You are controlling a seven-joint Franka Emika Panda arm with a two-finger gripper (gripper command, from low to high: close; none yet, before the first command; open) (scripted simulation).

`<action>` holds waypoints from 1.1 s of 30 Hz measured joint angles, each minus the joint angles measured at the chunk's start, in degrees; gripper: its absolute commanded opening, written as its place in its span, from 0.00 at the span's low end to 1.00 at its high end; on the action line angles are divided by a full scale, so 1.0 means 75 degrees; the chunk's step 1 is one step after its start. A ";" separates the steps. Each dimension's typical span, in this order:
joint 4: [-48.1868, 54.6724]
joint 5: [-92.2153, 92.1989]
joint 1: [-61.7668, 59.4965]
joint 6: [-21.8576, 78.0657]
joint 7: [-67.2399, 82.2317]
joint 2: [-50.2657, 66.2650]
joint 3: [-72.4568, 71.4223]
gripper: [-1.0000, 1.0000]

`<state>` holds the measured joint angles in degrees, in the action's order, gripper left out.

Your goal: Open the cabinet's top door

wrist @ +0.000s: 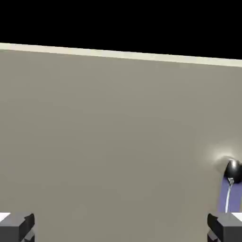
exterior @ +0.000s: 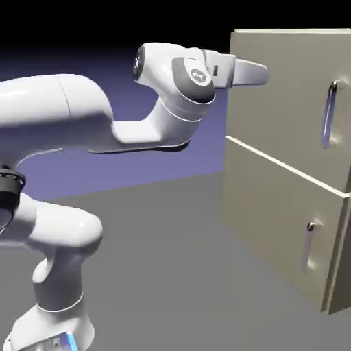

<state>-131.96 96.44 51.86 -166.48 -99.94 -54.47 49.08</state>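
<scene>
The beige cabinet point(exterior: 236, 96) stands at the exterior view's right. Its top door point(exterior: 288, 103) is the upper panel, flush and closed, with a long vertical silver bar handle point(exterior: 331, 113) near its right edge. My gripper point(exterior: 259, 74) points at the door's upper left part, a short way in front of it, open with nothing between its fingers. In the hand view the top door point(wrist: 118, 142) fills the picture under a pale top edge. The handle point(wrist: 230, 186) shows low at the right, just above the right fingertip point(wrist: 226, 228). The left fingertip point(wrist: 16, 227) sits far apart from it.
Below the top door is a shorter beige panel point(exterior: 274, 219) with a smaller silver handle point(exterior: 310, 245). The grey floor point(exterior: 171, 260) runs from the robot's base to the cabinet's foot. My arm's elbow point(exterior: 82, 110) and forearm span the exterior view's left.
</scene>
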 measured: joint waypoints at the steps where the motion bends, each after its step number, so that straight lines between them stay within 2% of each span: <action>1: 0.0100 0.0332 0.0176 0.0026 -0.0198 -0.0075 0.0169 0.50; 18: 0.1803 0.5987 0.3177 0.0467 -0.3568 -0.1354 0.3047 0.50; 20: 0.1805 0.5994 0.3181 0.0468 -0.3573 -0.1355 0.3051 0.50; 24: 0.2804 0.6032 0.4274 0.0466 -0.3395 -0.1293 0.3573 0.50; 25: 0.2989 0.6039 0.4476 0.0466 -0.3362 -0.1281 0.3670 0.00; 27: 0.2990 0.6039 0.4477 0.0466 -0.3362 -0.1281 0.3670 0.00; 33: 0.1531 0.6416 0.3156 0.1442 -0.4345 -0.1082 0.2840 0.00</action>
<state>-120.48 144.56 75.53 -155.67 -132.53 -62.58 70.38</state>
